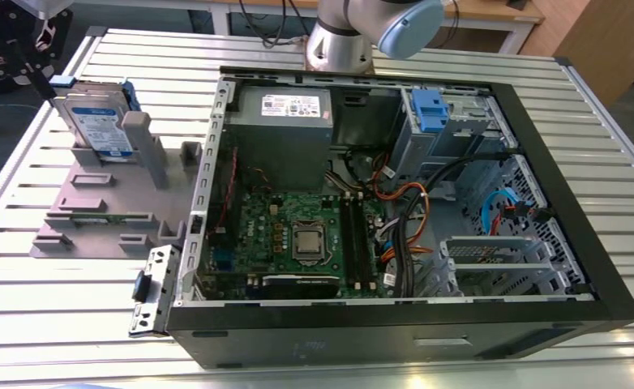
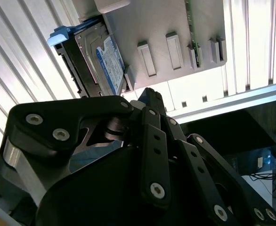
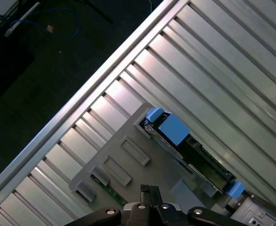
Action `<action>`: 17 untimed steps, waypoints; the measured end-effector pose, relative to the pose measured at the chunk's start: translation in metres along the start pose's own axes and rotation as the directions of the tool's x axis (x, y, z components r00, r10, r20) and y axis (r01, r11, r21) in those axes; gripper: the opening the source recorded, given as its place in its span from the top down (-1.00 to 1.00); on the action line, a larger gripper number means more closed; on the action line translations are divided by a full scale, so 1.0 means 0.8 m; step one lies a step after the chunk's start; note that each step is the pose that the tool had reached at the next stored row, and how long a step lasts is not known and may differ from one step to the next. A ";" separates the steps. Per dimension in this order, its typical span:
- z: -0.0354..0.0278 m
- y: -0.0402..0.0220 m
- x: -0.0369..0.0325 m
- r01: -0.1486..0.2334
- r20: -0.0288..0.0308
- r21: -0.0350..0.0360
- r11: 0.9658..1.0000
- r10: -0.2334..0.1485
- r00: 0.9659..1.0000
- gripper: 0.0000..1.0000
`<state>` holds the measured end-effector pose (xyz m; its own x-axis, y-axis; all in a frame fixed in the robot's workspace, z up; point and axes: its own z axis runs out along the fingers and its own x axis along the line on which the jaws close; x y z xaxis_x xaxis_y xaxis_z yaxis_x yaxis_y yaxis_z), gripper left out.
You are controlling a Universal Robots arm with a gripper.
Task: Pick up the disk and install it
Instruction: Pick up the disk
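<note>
Disk [image 1: 96, 121] stands on edge in a grey holder [image 1: 100, 203] on the ribbed metal bench [image 1: 79, 284]. It is at the exterior view's left of the open computer case [image 1: 576, 243] and apart from it. There we see its white-and-blue label turned towards the camera, with the blue bracket along its edges. In both wrist views the claw [image 2: 147, 92] [image 3: 149, 189] hangs over the holder [image 2: 147, 28] [image 3: 128, 165], near the disk [image 2: 107, 61] [image 3: 201, 160] but clear of it. We read the claw as drawn narrow and holding nothing. A blue plastic piece [image 1: 430, 109] sits in the case's drive bay.
</note>
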<state>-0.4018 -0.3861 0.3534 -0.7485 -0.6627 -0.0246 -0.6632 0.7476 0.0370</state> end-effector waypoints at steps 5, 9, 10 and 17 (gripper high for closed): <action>0.0000 0.0000 0.0000 0.006 0.000 0.000 1.000 -0.006 1.000 0.79; 0.0000 0.0000 0.0000 0.010 0.000 0.000 1.000 -0.010 1.000 0.79; 0.0000 0.0000 0.0000 0.011 0.000 0.000 1.000 -0.011 1.000 0.79; 0.0000 0.0000 0.0000 0.018 -0.001 0.000 1.000 -0.018 1.000 0.79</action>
<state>-0.4018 -0.3861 0.3534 -0.7362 -0.6763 -0.0246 -0.6768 0.7353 0.0370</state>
